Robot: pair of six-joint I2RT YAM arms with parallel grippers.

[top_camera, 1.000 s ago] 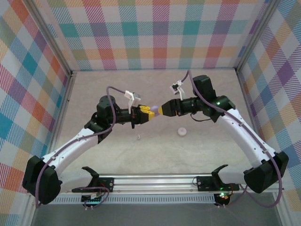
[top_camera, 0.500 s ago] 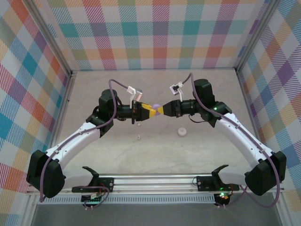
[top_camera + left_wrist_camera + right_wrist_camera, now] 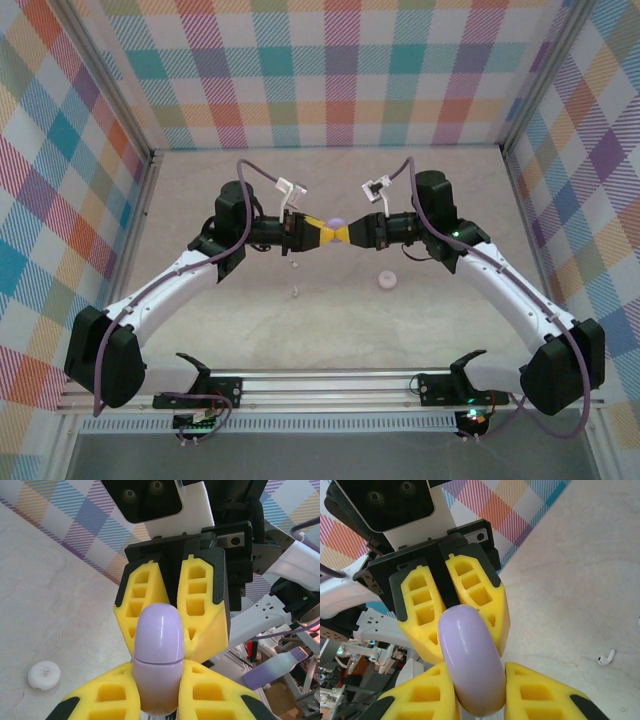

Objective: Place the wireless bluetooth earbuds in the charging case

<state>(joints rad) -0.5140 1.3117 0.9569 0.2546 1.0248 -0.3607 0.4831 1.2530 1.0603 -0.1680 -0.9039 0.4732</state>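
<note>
Checked fabric walls (image 3: 340, 70) fence three sides of a pale, mottled surface (image 3: 330, 340), which lies mostly bare around the charging case (image 3: 336, 221). The case is glossy pale purple, rounded, with a seam. The left hand (image 3: 323, 233) and right hand (image 3: 348, 233), both yellow and hollow-celled, grip it from opposite sides. A tiny white earbud (image 3: 295, 292) lies near-left of it, and a round white disc (image 3: 385, 281) near-right.

Left pincer (image 3: 326, 233) and right pincer (image 3: 349, 233) tip to tip, both tight.

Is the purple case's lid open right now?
No, the purple case is closed, with its seam line shut all the way across.
</note>
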